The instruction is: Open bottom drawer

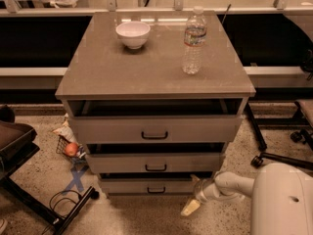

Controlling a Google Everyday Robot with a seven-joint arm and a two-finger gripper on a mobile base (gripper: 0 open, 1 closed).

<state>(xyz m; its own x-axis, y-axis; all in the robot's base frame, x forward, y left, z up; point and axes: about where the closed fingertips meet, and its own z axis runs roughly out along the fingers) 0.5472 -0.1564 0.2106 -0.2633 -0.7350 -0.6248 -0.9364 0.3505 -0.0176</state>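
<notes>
— Down at the foot of the cabinet, where is the grey-beige flat-fronted bottom drawer [132, 186]?

— It is the lowest of three. Its small black bar handle [156, 190] is centred and a dark gap shows above its front.

— And your gripper?

— My cream-coloured gripper [193, 196] sits low by that drawer's right end, just above the speckled floor [146, 217], beside the front and away from the handle. It is spread open, and I can make out nothing held in it.

— Above that?

— Two taller drawers [112, 129] with like handles, the top one's inside showing dark. On the cabinet's flat top [146, 72] stand a white round bowl [132, 33] and, well apart to its right, an upright clear plastic water bottle [194, 43].
</notes>
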